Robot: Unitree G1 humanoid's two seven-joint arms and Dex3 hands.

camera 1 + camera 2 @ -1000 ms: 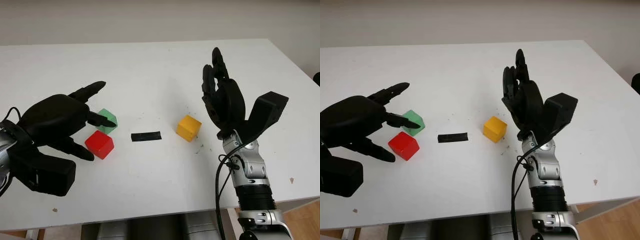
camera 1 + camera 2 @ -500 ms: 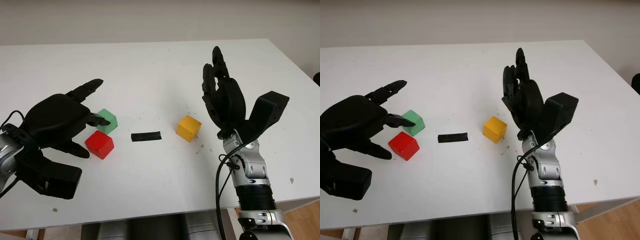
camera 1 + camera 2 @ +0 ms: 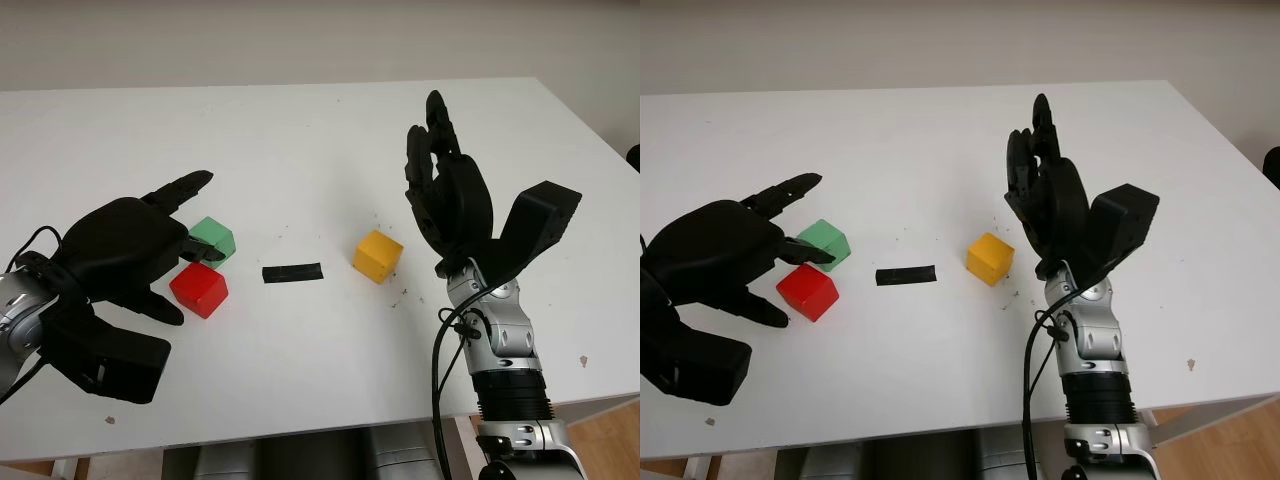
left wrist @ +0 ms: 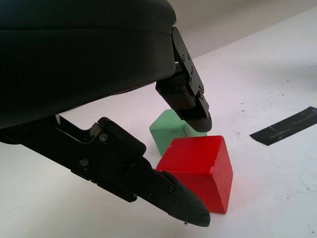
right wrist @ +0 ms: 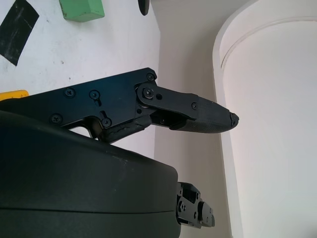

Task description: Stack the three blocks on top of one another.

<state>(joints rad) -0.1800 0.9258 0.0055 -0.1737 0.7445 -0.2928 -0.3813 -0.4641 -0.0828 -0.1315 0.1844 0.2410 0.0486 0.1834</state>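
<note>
A red block (image 3: 199, 289) and a green block (image 3: 215, 240) sit close together on the left of the white table (image 3: 300, 140). A yellow block (image 3: 378, 256) lies apart, to the right of centre. My left hand (image 3: 192, 250) is open and hovers just left of the red and green blocks, one finger reaching over the green one. In the left wrist view its fingers (image 4: 163, 191) bracket the red block (image 4: 200, 168) without gripping it, the green block (image 4: 166, 130) behind. My right hand (image 3: 432, 140) is open and raised upright, just right of the yellow block.
A strip of black tape (image 3: 292, 272) lies flat between the red and yellow blocks. The table's near edge runs under the right forearm, and its right edge is well to the right of the right arm.
My left hand has shifted slightly right and lower, closing in on the red and green blocks. The right hand and all three blocks have stayed put.
</note>
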